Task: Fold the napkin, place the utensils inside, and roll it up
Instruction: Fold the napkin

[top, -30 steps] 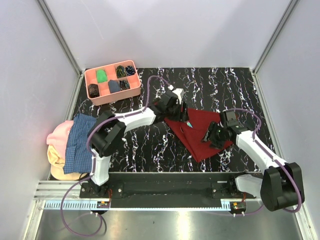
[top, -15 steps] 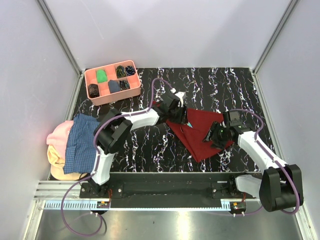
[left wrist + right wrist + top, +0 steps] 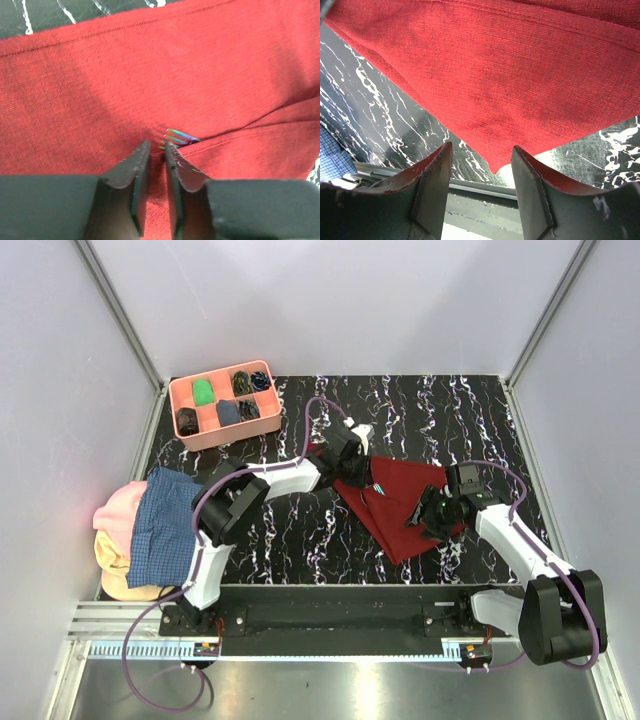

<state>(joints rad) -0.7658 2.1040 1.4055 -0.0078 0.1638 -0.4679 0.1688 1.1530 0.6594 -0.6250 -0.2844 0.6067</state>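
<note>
1. The left hand [image 3: 156,150] is pressed down on the napkin [image 3: 210,75]. Its fingers [image 3: 136,172] are drawn almost together, with only a thin slit between them. Red cloth shows in that slit, but I cannot tell whether a fold is actually pinched.
2. Just past the left hand's fingertips, a little to their right, the teal and purple tines of a fork [image 3: 179,136] poke out from under a fold of the napkin. The rest of the fork is hidden.
3. The napkin lies flat under and ahead of the left hand, and its hemmed edge runs across well beyond the fingertips.
4. The right hand [image 3: 481,155] is partly open and holds nothing. A pointed corner of the napkin sits right between its two fingers, and the cloth stretches away ahead of them.
5. The dark marbled tabletop [image 3: 395,120] shows to the left of the right hand.
6. Well off to the left hand's left are a pink tray [image 3: 225,433] and a blue checked cloth [image 3: 160,525].
</note>
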